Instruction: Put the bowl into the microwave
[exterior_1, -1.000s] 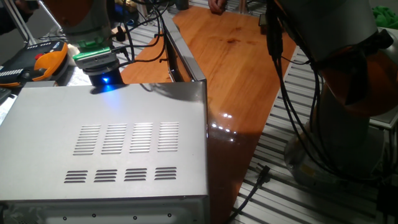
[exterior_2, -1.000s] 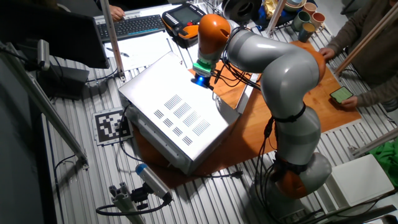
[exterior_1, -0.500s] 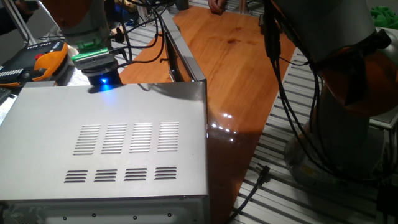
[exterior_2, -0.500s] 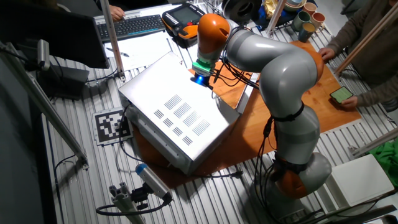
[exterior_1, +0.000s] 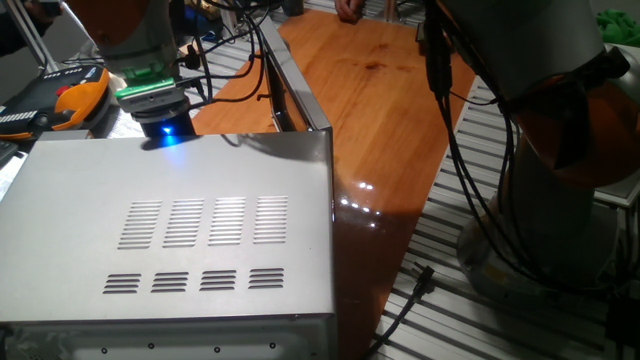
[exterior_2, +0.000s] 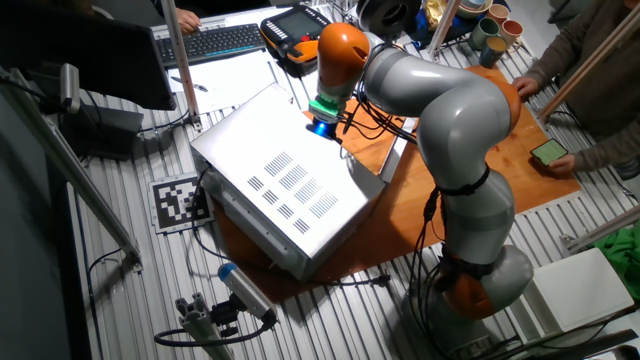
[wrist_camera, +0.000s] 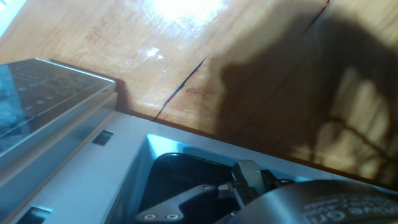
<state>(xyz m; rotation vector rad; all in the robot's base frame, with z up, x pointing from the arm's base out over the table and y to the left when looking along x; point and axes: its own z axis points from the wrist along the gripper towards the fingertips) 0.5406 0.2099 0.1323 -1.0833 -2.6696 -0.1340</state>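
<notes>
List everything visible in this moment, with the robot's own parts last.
microwave: one, silver-grey, on the table, door open
table: one, orange-brown wood
keyboard: one, black, far side
teach pendant: one, orange and black, beside the keyboard
mugs: several, mixed colours, far corner
marker tag: one, black-white, beside the microwave
phone: one, green screen, in a bystander's hand
arm: one, grey, orange joints
wrist: blue-lit, behind the microwave
gripper: at the hand view's bottom edge, state unclear
</notes>
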